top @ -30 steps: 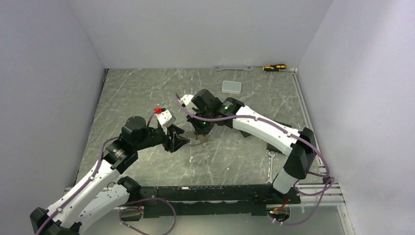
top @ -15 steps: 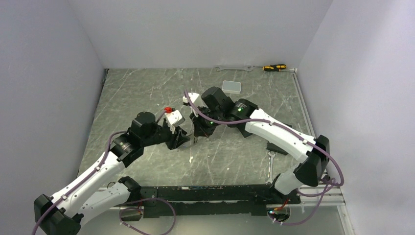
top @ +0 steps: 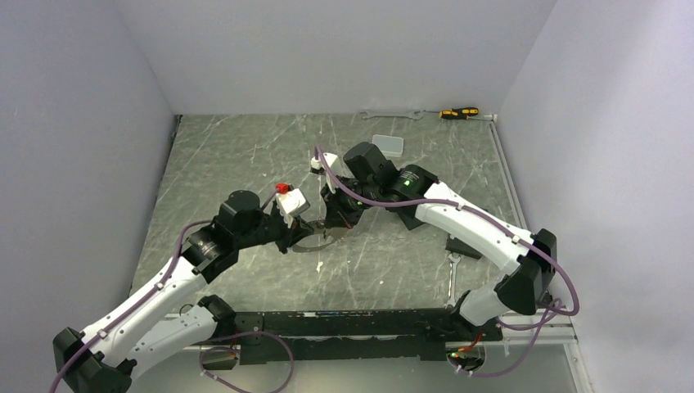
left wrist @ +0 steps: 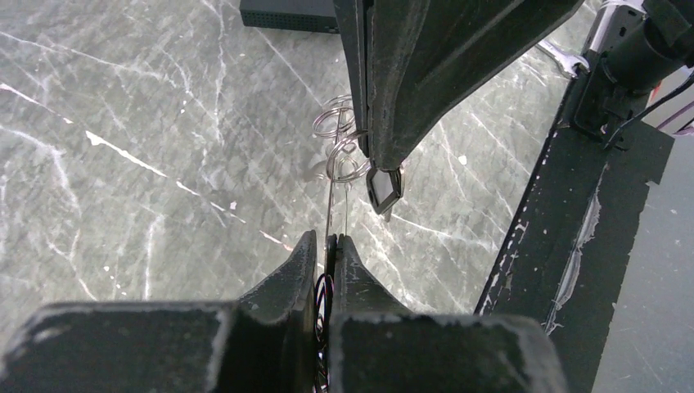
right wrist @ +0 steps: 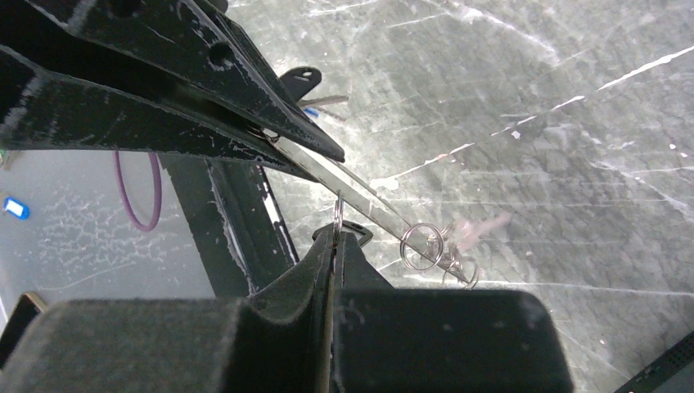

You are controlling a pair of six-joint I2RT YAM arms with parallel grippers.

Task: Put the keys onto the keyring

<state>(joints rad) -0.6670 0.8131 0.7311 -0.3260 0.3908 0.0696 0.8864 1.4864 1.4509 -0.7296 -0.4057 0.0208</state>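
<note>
My left gripper point(left wrist: 330, 241) is shut on the thin pale wire of the keyring point(left wrist: 329, 205), which runs ahead to two small split rings point(left wrist: 345, 160). In the top view the keyring point(top: 312, 245) shows as a loop between the left gripper point(top: 304, 237) and the right gripper point(top: 333, 229). My right gripper point(right wrist: 335, 233) is shut on a key's black-framed tag point(left wrist: 383, 187) and its small ring, right beside the keyring wire point(right wrist: 385, 214). A blue-tagged key point(right wrist: 315, 105) hangs behind the left fingers point(right wrist: 245, 82).
A silver spanner point(top: 391, 115) and a yellow-handled screwdriver point(top: 458, 112) lie at the back edge. A clear plastic box point(top: 387, 145) sits behind the right wrist. Another spanner point(top: 452, 278) lies by the right base. A small white scrap point(top: 319, 266) lies in front of the grippers.
The left gripper has closed onto the keyring wire and moved down a little. The right arm has moved up, still shut.
</note>
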